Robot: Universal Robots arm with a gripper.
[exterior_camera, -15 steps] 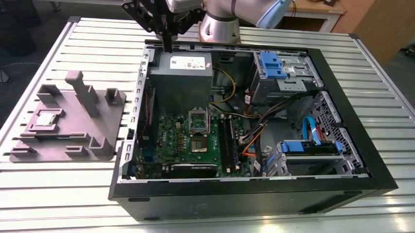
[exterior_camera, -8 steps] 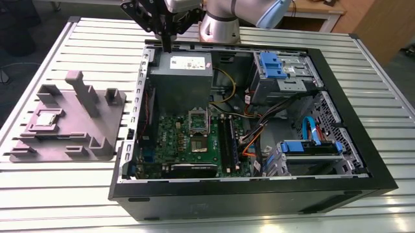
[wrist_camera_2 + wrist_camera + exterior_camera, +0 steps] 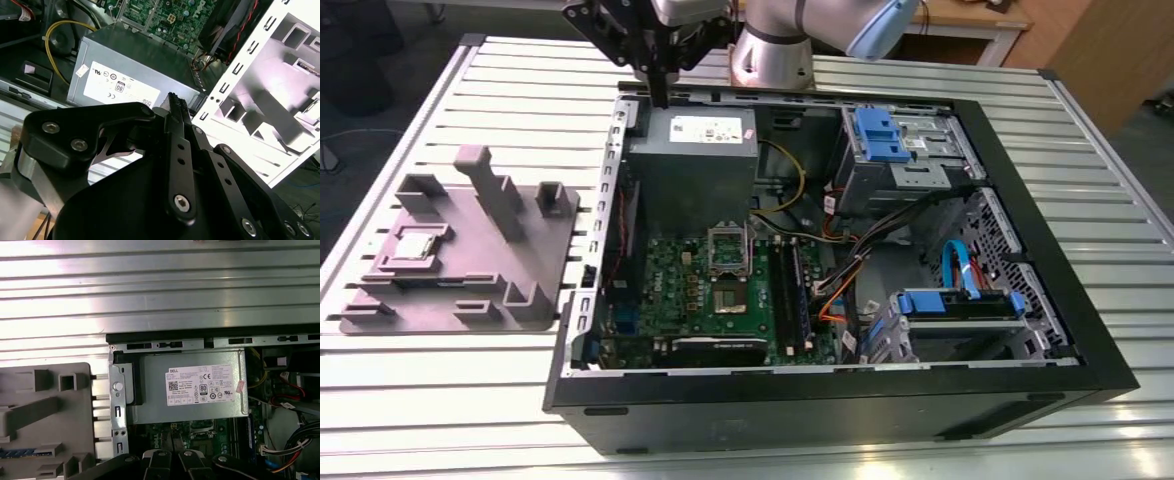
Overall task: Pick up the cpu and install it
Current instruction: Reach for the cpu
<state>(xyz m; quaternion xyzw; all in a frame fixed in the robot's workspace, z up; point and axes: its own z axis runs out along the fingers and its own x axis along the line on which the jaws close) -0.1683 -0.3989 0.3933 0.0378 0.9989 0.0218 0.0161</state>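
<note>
The cpu (image 3: 416, 246), a small silvery square chip, lies in a recess of the grey holder block (image 3: 494, 290) on the table, at the exterior view's left of the open computer case. My gripper (image 3: 659, 97) hangs above the case's far edge, over the grey power supply (image 3: 694, 165), well away from the chip. Its black fingers (image 3: 176, 107) are pressed together with nothing between them. The green motherboard (image 3: 720, 300) carries the metal-framed socket (image 3: 727, 250) with its dark centre.
The black case (image 3: 854, 400) lies on its side on a slatted metal table (image 3: 440, 420). Inside are blue drive brackets (image 3: 881, 135), loose orange and yellow cables (image 3: 834, 290) and black memory sticks (image 3: 790, 290). The holder block (image 3: 45, 420) has upright posts.
</note>
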